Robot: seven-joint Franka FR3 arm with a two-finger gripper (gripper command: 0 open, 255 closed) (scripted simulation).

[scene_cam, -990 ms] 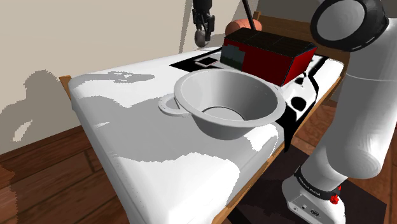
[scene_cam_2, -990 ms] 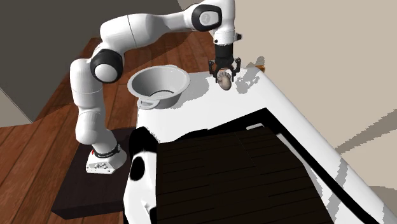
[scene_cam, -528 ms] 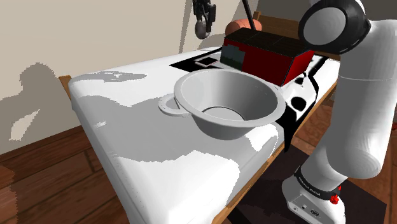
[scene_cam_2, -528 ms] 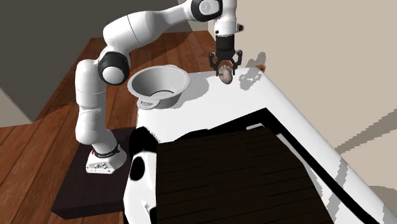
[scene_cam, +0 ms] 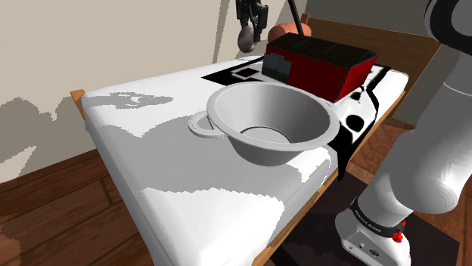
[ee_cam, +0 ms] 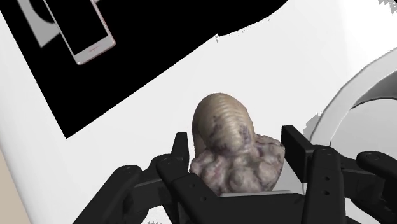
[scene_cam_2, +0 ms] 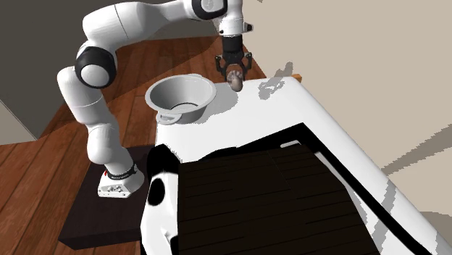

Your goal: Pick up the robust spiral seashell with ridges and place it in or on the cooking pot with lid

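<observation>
Snugly pinched at its knobbly base in the black two-finger gripper [ee_cam: 236, 139]: ridged grey-brown spiral seashell [ee_cam: 222, 124], aloft, grey lidless cooking pot [scene_cam: 302, 113] below and aside (probably rigid, light, brittle-edged).

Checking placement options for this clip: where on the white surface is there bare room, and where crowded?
Bare: the white surface at the shoulder view's left of the pot, and the stretch nearer the camera. Crowded: behind the pot, by the red box. The end effector holds the seashell aloft.
</observation>
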